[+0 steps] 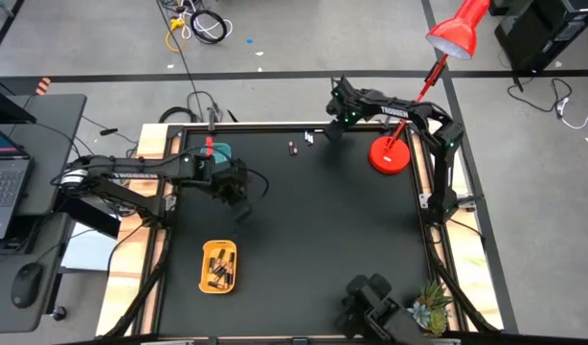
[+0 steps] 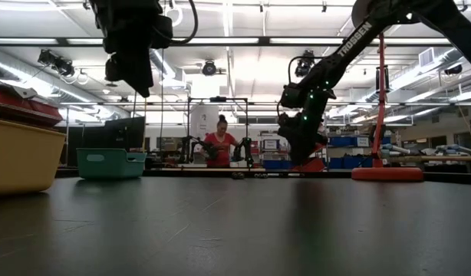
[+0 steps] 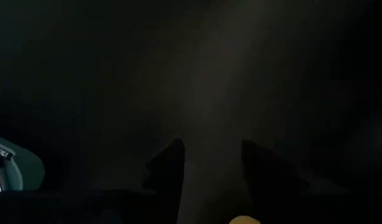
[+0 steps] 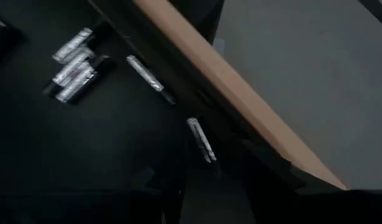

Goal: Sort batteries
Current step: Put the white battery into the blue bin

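Observation:
Several loose batteries [image 1: 294, 147] lie on the black table near its far edge; the right wrist view shows a cluster [image 4: 73, 65], a single one [image 4: 144, 73] and another [image 4: 201, 140]. My right gripper [image 1: 330, 132] hangs open over that far edge, its fingers just short of the nearest battery. More batteries lie in the yellow tray [image 1: 218, 265]. A teal tray [image 1: 217, 153] stands at the far left. My left gripper [image 1: 241, 196] is open with nothing in it, raised above the table beside the teal tray [image 3: 10, 171].
A red desk lamp stands with its base [image 1: 390, 155] at the table's far right, close to my right arm. The wooden table frame [image 4: 241, 93] runs just beyond the loose batteries. A person [image 2: 220, 146] stands in the room behind.

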`<action>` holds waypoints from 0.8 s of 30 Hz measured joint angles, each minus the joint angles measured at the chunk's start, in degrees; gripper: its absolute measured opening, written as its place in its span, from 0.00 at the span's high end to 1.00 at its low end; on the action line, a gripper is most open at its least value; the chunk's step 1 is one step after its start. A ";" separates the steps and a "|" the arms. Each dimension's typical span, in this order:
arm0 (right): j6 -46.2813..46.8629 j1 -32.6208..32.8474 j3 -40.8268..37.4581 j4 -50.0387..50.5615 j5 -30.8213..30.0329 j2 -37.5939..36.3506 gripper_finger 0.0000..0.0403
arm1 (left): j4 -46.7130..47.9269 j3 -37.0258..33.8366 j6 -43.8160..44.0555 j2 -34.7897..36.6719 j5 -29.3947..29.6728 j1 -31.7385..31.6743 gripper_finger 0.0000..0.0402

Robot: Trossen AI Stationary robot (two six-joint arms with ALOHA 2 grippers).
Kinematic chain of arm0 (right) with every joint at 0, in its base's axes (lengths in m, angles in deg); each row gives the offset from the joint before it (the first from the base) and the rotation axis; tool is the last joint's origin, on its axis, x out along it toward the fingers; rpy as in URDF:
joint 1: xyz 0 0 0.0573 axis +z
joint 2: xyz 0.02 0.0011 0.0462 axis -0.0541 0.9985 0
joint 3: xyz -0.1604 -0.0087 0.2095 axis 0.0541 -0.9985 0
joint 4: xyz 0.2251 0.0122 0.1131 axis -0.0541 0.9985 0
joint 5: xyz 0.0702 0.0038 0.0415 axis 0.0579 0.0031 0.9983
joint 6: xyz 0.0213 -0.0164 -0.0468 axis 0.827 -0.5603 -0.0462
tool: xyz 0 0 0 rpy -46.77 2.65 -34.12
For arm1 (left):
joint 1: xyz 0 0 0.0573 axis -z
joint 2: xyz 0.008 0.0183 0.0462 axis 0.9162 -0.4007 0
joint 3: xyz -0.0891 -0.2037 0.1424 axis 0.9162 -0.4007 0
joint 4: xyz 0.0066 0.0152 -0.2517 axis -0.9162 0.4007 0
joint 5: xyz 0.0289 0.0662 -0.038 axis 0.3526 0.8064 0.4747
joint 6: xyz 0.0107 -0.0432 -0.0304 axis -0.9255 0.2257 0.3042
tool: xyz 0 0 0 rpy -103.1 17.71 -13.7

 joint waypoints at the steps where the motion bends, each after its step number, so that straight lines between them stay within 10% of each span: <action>1: -0.05 -0.29 -0.03 0.05 0.08 0.00 0.62 | -0.01 0.00 0.00 0.00 0.00 0.00 0.58; 24: -4.85 4.16 3.10 5.26 4.81 -3.37 0.67 | -2.94 0.00 -0.43 -0.02 0.09 0.02 0.58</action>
